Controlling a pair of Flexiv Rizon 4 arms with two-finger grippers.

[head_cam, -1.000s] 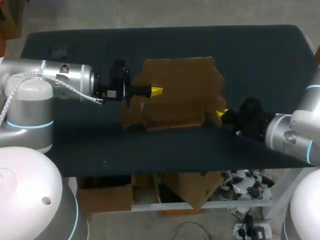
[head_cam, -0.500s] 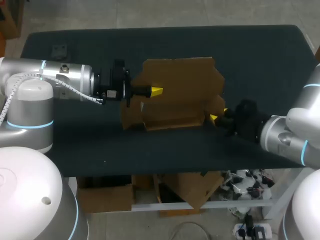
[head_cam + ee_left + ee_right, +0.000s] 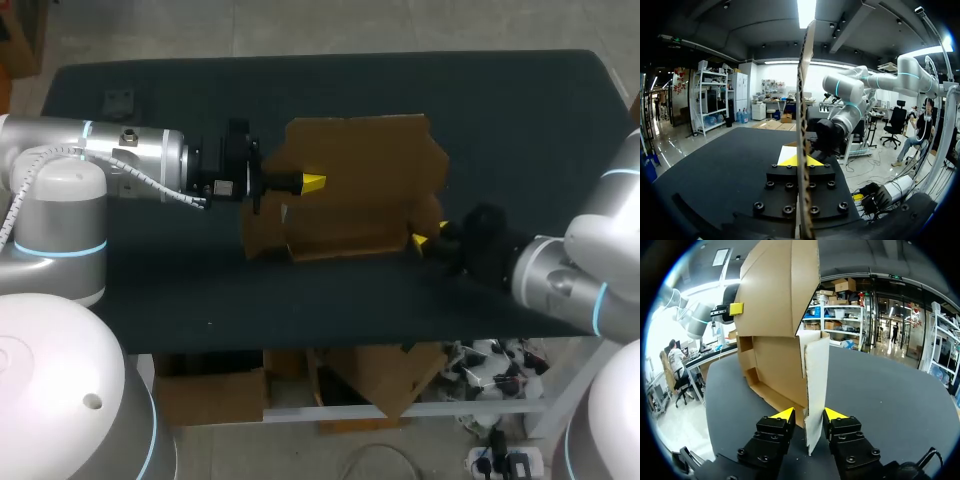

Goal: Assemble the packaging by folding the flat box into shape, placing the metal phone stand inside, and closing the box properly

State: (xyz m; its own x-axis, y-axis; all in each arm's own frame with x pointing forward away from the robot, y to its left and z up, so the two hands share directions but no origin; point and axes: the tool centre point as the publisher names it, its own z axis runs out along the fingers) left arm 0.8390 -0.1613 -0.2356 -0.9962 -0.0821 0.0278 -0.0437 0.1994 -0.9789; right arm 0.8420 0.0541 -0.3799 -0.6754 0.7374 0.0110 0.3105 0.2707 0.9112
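The cardboard box [image 3: 355,170] sits half folded on the dark table [image 3: 520,110], between the two hands. Its big back panel stands upright, with lower walls and flaps folded out in front of it.

The left hand [image 3: 313,182] comes in level from the side and is clamped on the upright panel [image 3: 804,90]. In the left wrist view the cardboard runs edge-on straight through the middle of the hand, with a yellow tip pressed to each side of it.

The right hand [image 3: 425,240] is low at the opposite end of the box, at the near corner. A narrow end flap [image 3: 817,375] stands upright between its fingers [image 3: 785,414]. The hand is apart, not clamped. The flap lies against one yellow tip, and a dark gap shows between it and the other. Ahead of this hand the inside of the box is open, and the tall panel rises beyond it, with the left hand's yellow tip showing at its far edge.
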